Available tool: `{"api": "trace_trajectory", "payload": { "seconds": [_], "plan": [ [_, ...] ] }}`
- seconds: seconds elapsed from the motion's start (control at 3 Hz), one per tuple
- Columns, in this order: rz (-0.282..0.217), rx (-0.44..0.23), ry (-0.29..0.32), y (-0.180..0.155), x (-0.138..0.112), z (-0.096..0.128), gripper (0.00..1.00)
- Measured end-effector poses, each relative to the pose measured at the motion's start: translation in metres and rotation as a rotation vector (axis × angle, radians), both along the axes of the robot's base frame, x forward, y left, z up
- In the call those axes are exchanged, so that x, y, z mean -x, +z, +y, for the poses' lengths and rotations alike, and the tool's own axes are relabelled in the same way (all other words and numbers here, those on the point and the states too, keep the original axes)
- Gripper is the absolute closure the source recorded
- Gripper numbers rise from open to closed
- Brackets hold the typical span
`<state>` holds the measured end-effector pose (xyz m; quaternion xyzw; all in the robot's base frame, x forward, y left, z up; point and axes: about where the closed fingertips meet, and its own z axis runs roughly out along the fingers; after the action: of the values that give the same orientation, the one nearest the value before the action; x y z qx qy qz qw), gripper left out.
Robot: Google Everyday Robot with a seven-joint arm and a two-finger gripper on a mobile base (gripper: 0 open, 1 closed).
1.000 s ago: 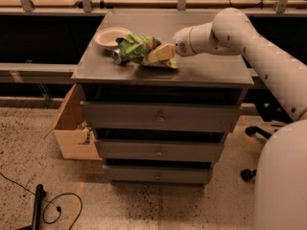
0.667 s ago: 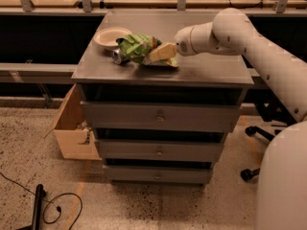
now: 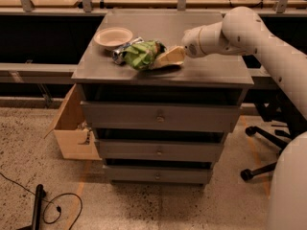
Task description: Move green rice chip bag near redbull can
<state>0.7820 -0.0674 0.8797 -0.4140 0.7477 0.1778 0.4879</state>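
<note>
The green rice chip bag (image 3: 140, 54) lies crumpled on the grey cabinet top (image 3: 201, 73), left of centre. The redbull can (image 3: 119, 55) lies on its side against the bag's left end, just in front of the bowl. My gripper (image 3: 169, 57) reaches in from the right on the white arm (image 3: 240, 32) and hovers low over the top, touching the bag's right end. The bag hides part of the can.
A cream-white bowl (image 3: 113, 36) stands at the back left of the cabinet top. The cabinet has three drawers (image 3: 158, 116). An open cardboard box (image 3: 72, 128) sits on the floor at its left, an office chair base (image 3: 264, 147) at the right, and a cable (image 3: 53, 207) at the front left.
</note>
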Motion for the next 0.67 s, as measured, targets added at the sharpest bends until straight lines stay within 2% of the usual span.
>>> {"api": "trace_trajectory", "payload": {
  "seconds": [0.33,0.67],
  "plan": [
    [-0.025,0.059,0.029,-0.004,0.005,-0.011,0.0],
    [-0.027,0.082,0.033,-0.005,0.008,-0.022,0.0]
  ]
}}
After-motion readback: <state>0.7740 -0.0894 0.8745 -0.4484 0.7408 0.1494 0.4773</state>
